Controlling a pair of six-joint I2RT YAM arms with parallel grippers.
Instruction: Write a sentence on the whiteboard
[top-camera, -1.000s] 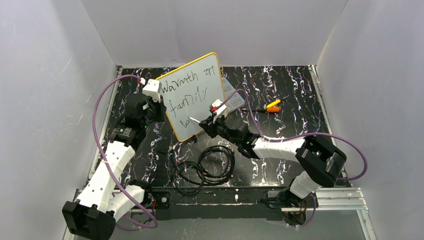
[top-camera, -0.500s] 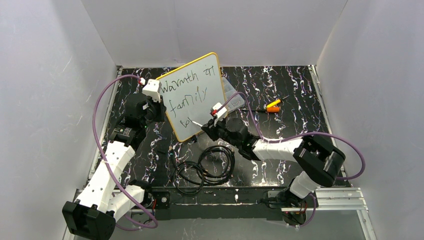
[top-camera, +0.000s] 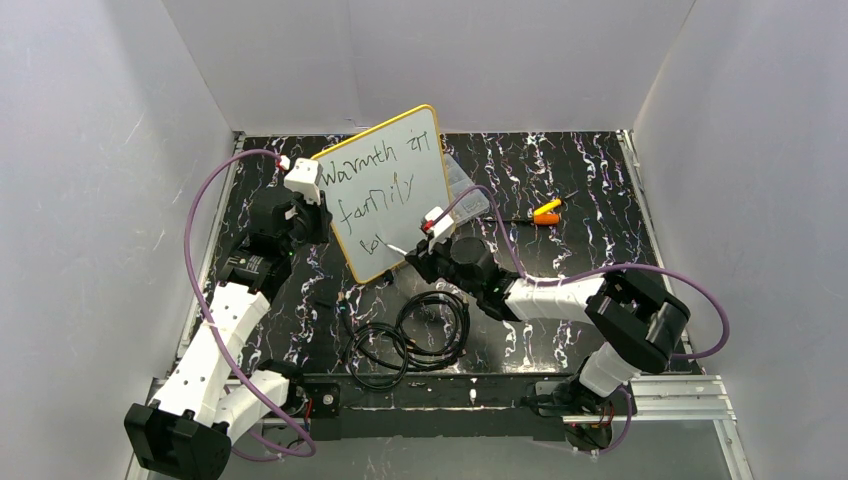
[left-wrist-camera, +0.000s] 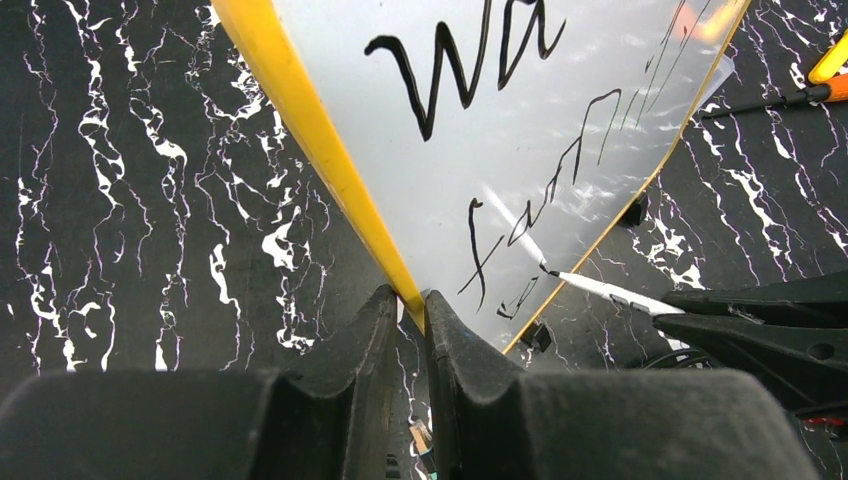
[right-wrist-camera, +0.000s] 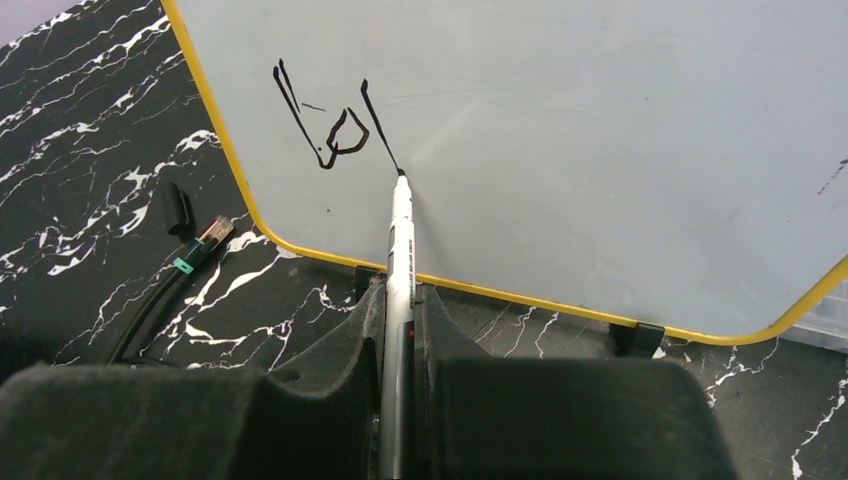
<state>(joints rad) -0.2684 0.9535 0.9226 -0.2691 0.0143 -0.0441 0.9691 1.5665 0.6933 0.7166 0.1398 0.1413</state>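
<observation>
The whiteboard (top-camera: 385, 190) stands tilted on the black marble table, white with a yellow frame. My left gripper (left-wrist-camera: 410, 300) is shut on its yellow left edge (top-camera: 325, 205). The sentence (top-camera: 375, 160) reads "Warmth in", then "family", with "lo" and one further stroke (right-wrist-camera: 330, 135) on the third line. My right gripper (right-wrist-camera: 398, 290) is shut on a white marker (right-wrist-camera: 400, 240), reaching in from the board's lower right (top-camera: 425, 255). The marker's black tip touches the board at the foot of that last stroke.
Coiled black cables (top-camera: 410, 330) lie in front of the board, one plug end (right-wrist-camera: 205, 245) near its lower corner. A clear plastic box (top-camera: 465, 190) sits behind the board's right edge. An orange and a yellow screwdriver (top-camera: 545, 212) lie to the right. White walls enclose three sides.
The right gripper and marker shifted slightly right and down along the third line, adding a stroke after "lo". The left arm and the board stayed still.
</observation>
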